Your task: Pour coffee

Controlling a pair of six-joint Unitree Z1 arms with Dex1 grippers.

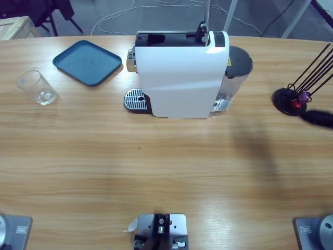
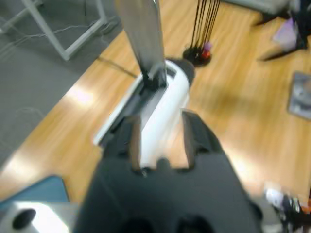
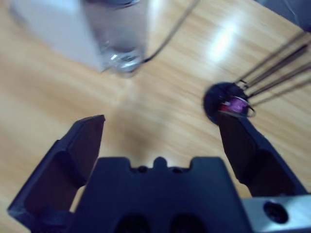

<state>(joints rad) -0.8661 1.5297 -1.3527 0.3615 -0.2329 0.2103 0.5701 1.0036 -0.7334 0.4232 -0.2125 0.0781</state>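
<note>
The white coffee machine (image 1: 182, 73) stands at the table's back middle, with its silver lever (image 1: 206, 15) raised and its drip tray (image 1: 136, 100) at its left end. An empty clear glass (image 1: 37, 87) sits far left. My right gripper (image 3: 160, 121) is open wide above the bare wood, beside the capsule holder (image 3: 226, 104); it shows as a dark blur (image 1: 317, 117) at the right edge of the high view. My left gripper (image 2: 162, 121) looks down on the machine (image 2: 167, 104) and its lever (image 2: 143, 39), its jaws a narrow gap apart and holding nothing. It does not show in the high view.
A blue tray (image 1: 87, 62) lies at the back left. The black capsule holder (image 1: 290, 100), with thin rods and a purple capsule (image 1: 304, 96), stands at the right. The machine's water tank (image 1: 237, 73) is at its right end.
</note>
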